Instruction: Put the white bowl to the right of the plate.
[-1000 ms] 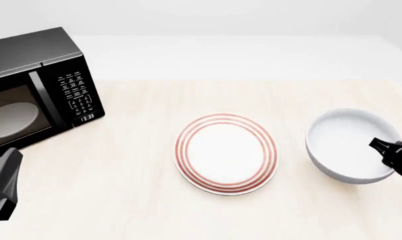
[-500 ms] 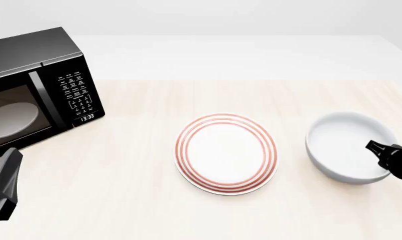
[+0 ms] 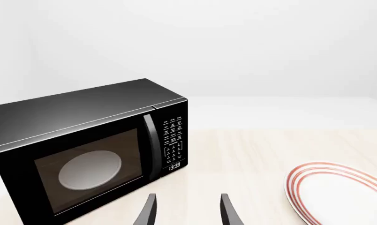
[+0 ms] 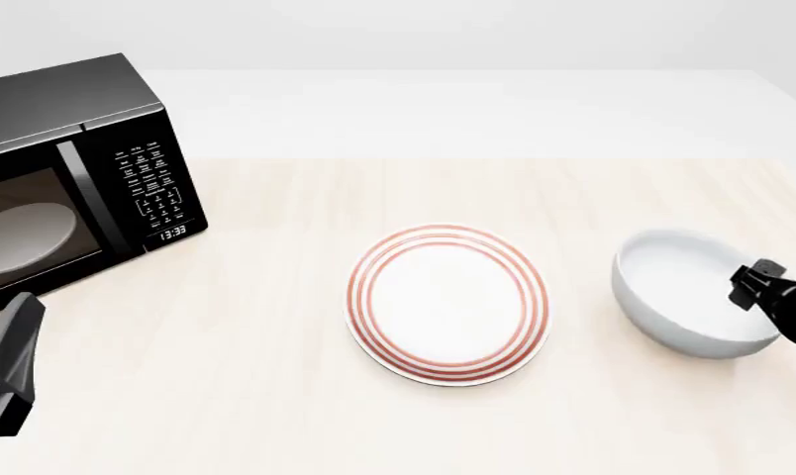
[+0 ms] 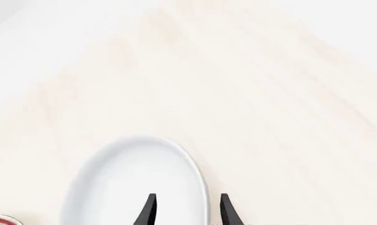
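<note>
Item one, your right gripper (image 5: pixel 183 211): two dark fingers (image 5: pixel 148 210) set a little apart and straddling the rim of the white bowl (image 4: pixel 689 292), one finger inside the bowl, the other outside its wall. The rim runs through the gap between them; whether the fingers actually press on it, you cannot tell from these views. In the front view the same gripper (image 4: pixel 757 280) sits over the bowl's right-hand edge, at the frame's right border.

Item two, the white bowl: it stands just beyond and beneath your right fingertips, reaching away from them toward the plate (image 4: pixel 448 303). The two are apart, with bare table (image 4: pixel 412 188) between, and the bowl is on the plate's right.

Item three, your left gripper (image 3: pixel 187 212): fingers parted, nothing between them. It sits at the near left of the table, well apart from the bowl.

Item four, a black microwave (image 4: pixel 68 168): ahead of your left gripper and to its left, door closed, a pale disc showing through the glass. The plate lies ahead and to the right of that gripper.
</note>
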